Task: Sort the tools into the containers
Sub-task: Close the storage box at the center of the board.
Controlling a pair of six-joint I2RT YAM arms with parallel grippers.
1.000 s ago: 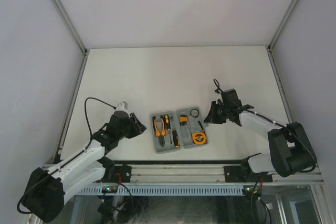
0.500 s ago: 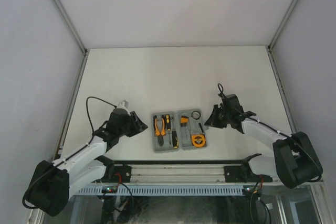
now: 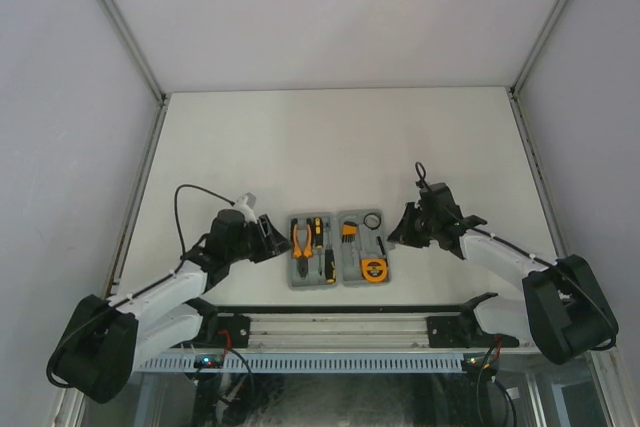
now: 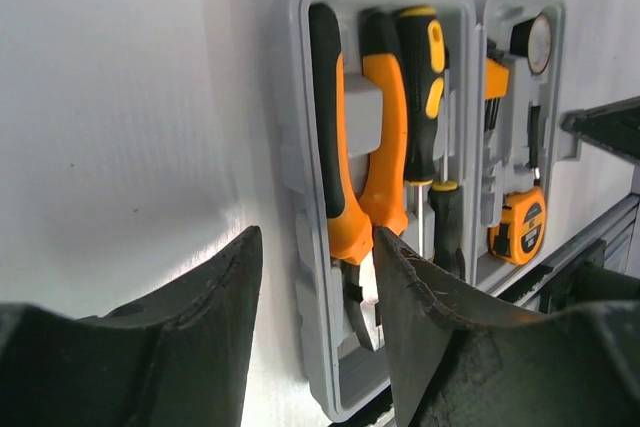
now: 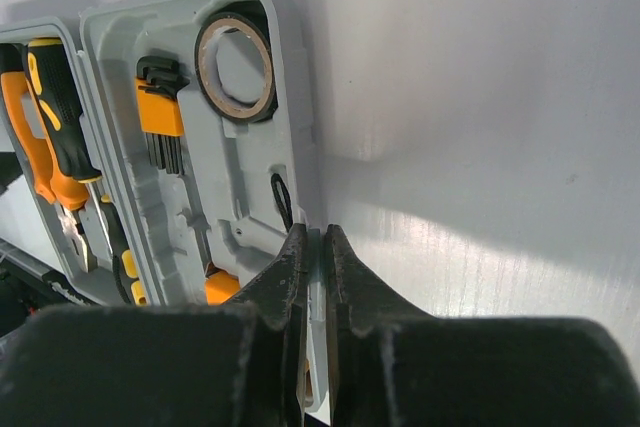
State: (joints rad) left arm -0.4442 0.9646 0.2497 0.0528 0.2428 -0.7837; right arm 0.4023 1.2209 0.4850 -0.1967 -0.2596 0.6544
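Two grippers are flanking the open grey case [image 3: 292, 252]: the left gripper [image 4: 317, 242] is hanging released just left of it, and the right gripper [image 5: 315, 237] is sitting clenched at its right rim. Inside, the tape measure [image 3: 374, 269] is lying at the near edge, with the pliers [image 4: 385, 137] and screwdrivers [image 4: 420, 87] to its left and the hex-key set [image 5: 160, 117] sitting farther back.

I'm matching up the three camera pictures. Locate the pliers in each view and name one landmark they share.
Top external: pliers low centre, in the left half of the case.
Left wrist: pliers in the centre, handles toward the top.
Right wrist: pliers at the far left edge, partly cut off.
Landmark: the yellow-and-black screwdriver right beside them in every view.
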